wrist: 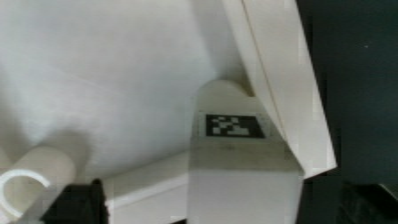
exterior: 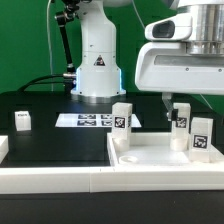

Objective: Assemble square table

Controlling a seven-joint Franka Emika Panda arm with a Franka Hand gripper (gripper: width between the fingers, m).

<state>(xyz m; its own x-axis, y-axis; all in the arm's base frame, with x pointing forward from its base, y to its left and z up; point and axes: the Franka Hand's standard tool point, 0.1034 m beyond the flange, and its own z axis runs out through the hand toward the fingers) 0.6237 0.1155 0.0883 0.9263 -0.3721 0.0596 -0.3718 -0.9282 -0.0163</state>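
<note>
The white square tabletop [exterior: 150, 160] is seen at the front of the black table [exterior: 40, 110], tagged leg blocks [exterior: 122, 122] standing on it. The gripper [exterior: 172, 100] is held open above. A green backdrop [exterior: 30, 40] is noted behind.

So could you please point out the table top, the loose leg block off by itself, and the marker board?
Table top [exterior: 150, 160]: exterior view, on its raised front rim.
Loose leg block [exterior: 23, 121]: exterior view, on its tagged face.
Marker board [exterior: 88, 121]: exterior view, on its printed tags.
</note>
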